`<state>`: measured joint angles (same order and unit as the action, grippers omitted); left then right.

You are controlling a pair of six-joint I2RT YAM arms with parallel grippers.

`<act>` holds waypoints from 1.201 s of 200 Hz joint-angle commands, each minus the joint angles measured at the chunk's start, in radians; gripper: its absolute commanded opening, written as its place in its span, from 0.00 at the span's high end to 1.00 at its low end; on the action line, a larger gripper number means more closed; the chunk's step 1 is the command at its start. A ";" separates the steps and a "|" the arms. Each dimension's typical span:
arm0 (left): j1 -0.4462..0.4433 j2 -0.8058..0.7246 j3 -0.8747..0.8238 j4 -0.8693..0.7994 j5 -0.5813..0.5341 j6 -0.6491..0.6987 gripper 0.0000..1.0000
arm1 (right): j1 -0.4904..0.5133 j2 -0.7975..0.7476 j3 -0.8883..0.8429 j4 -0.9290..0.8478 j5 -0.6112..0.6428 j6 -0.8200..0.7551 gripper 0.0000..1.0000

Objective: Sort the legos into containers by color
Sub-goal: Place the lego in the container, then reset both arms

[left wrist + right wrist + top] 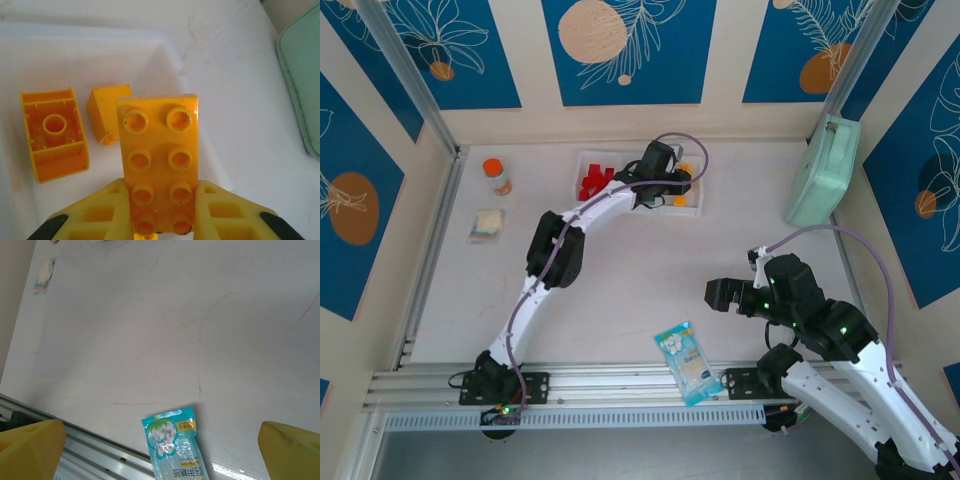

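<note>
The containers [583,160] are a white tray of joined bins at the back of the table. Red legos [595,184] fill its left bin, and my left arm hides the middle one. My left gripper [677,180] hovers over the right bin. In the left wrist view the left gripper [161,200] is opening around a yellow-orange eight-stud lego [159,150], held studs up above the bin's white wall [170,55]. Two more yellow-orange legos lie on the bin floor, one upside down [55,135] and one on its side [107,112]. My right gripper [720,295] is open and holds nothing.
A blue-white cotton packet [687,362] [172,445] lies by the front rail, below my right gripper [162,455]. A mint-green case [823,172] [302,75] stands at the right wall. An orange-capped jar [497,177] and a small pale packet [488,223] sit at the left.
</note>
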<state>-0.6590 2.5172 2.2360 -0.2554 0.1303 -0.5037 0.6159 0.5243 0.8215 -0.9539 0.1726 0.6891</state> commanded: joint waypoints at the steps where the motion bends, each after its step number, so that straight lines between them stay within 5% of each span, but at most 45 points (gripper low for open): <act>1: -0.003 0.007 0.037 0.003 -0.007 -0.010 0.69 | 0.003 -0.008 -0.015 0.014 -0.036 -0.005 0.01; 27: -0.003 -0.013 0.037 -0.004 -0.021 -0.002 0.54 | 0.002 0.003 -0.011 0.016 -0.041 -0.011 0.01; 61: -0.003 -0.080 0.037 -0.028 -0.020 0.027 0.00 | 0.002 0.000 -0.010 0.006 -0.033 0.000 0.01; 119: -0.002 -0.337 -0.144 0.031 -0.020 0.099 0.01 | 0.002 -0.005 -0.006 -0.003 -0.015 0.005 0.01; 185: 0.001 -0.844 -0.711 0.243 -0.082 0.225 0.01 | -0.010 0.022 -0.013 0.042 0.056 -0.020 0.01; 240: 0.008 -1.365 -1.384 0.416 -0.460 0.434 0.01 | -0.086 0.156 -0.136 0.422 0.049 -0.157 0.01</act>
<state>-0.6632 1.3029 1.0931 0.0303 -0.0887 -0.2050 0.5591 0.6308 0.7597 -0.7940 0.2333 0.6250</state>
